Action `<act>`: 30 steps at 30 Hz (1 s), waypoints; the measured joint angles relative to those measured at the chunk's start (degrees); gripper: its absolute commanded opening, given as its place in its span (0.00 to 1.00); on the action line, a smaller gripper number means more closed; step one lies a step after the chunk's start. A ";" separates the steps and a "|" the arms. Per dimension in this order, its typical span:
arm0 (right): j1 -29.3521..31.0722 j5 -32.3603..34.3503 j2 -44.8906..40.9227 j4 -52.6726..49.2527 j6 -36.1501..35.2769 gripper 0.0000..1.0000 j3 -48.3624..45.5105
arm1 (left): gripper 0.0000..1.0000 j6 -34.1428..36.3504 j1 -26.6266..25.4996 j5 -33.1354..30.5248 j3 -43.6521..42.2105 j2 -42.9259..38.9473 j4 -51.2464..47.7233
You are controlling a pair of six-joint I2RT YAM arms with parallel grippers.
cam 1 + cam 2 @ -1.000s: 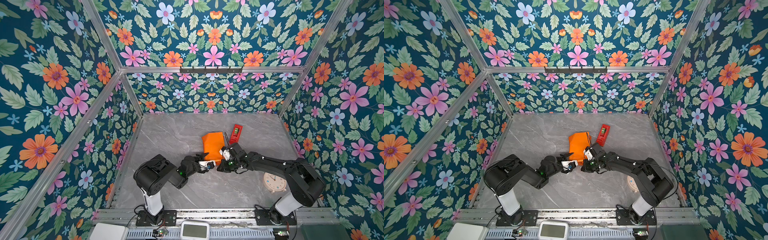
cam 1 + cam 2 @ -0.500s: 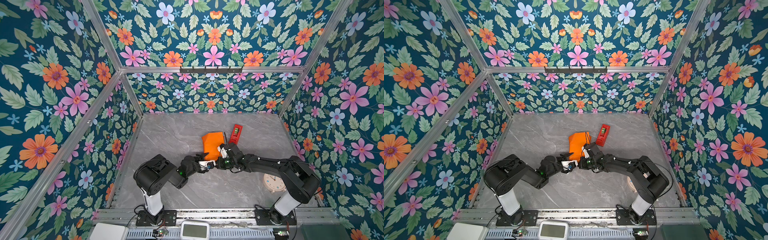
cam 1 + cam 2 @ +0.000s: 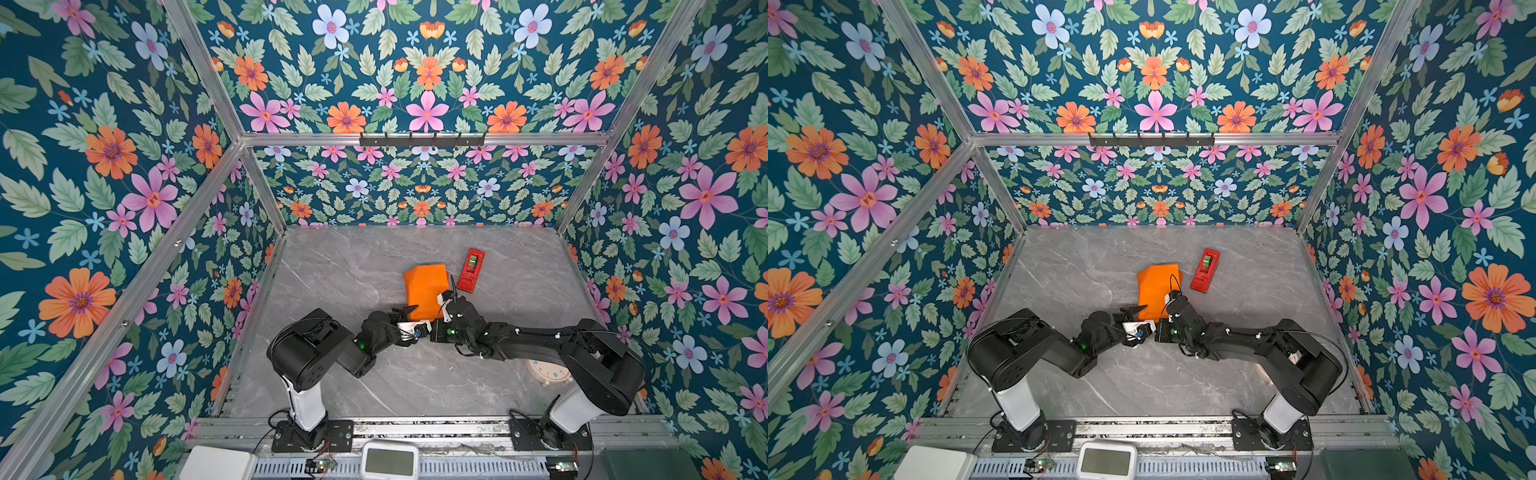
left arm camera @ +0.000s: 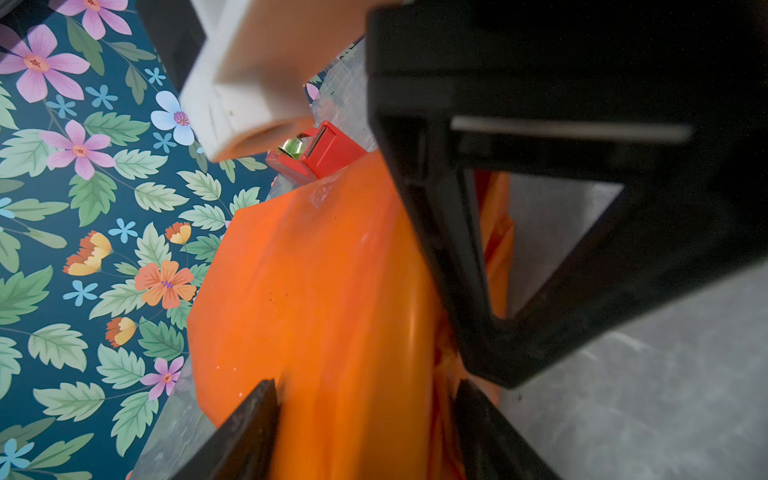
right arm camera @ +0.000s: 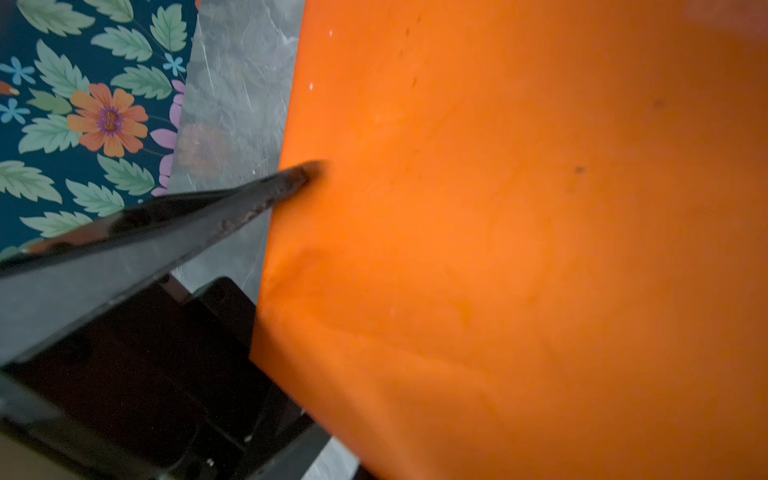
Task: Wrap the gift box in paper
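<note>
The paper [image 3: 426, 289] is folded glossy orange side out into a flat, box-shaped bundle. The face is smooth, with a few small dark specks and soft creases, and the folds bunch at the near end. It covers the gift box completely. The bundle lies on the grey marble table [image 3: 353, 270], just past the middle toward 1 o'clock, in both top views. There is one bundle, and one red tape dispenser [image 3: 471, 270] with a green roll just beside it at 2 o'clock. One pale round clock [image 3: 548, 372] sits at the table's 4 o'clock, half under the right arm. Any print on the dispenser or clock is too small to read. Two arms meet at the bundle's 6 o'clock edge. The left gripper [image 3: 417, 318] clamps that end with its jaws set wide. One finger [image 5: 286, 187] lies on the top face and the other is down among the bunched folds. The right gripper [image 3: 434, 326] has its jaws closed together, and its tip touches the same folds at 5 o'clock.
</note>
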 measured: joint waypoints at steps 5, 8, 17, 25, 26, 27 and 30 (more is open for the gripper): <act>0.48 3.30 -1.31 1.42 0.00 0.11 -1.27 | 0.69 0.00 -0.02 0.07 0.00 0.00 -0.04; 0.48 5.09 -1.73 1.42 0.04 0.16 -1.73 | 0.69 0.00 -0.07 0.09 0.00 0.00 -0.07; 0.48 6.91 -2.23 1.46 -0.07 0.28 -2.36 | 0.69 0.02 -0.04 0.09 0.00 0.02 -0.07; 0.48 7.48 -4.85 -0.15 -0.70 0.33 -2.62 | 0.68 0.07 -0.04 0.09 0.15 0.15 -0.07; 0.48 7.63 -5.29 -0.72 -0.79 0.33 -2.62 | 0.68 0.07 -0.04 0.07 0.20 0.22 0.00; 0.48 7.78 -5.62 -1.05 -1.03 0.33 -2.64 | 0.68 0.07 -0.04 0.07 0.22 0.26 0.09; 0.48 7.96 -6.21 -1.92 -1.20 0.33 -2.58 | 0.68 0.07 -0.07 0.04 0.33 0.35 0.13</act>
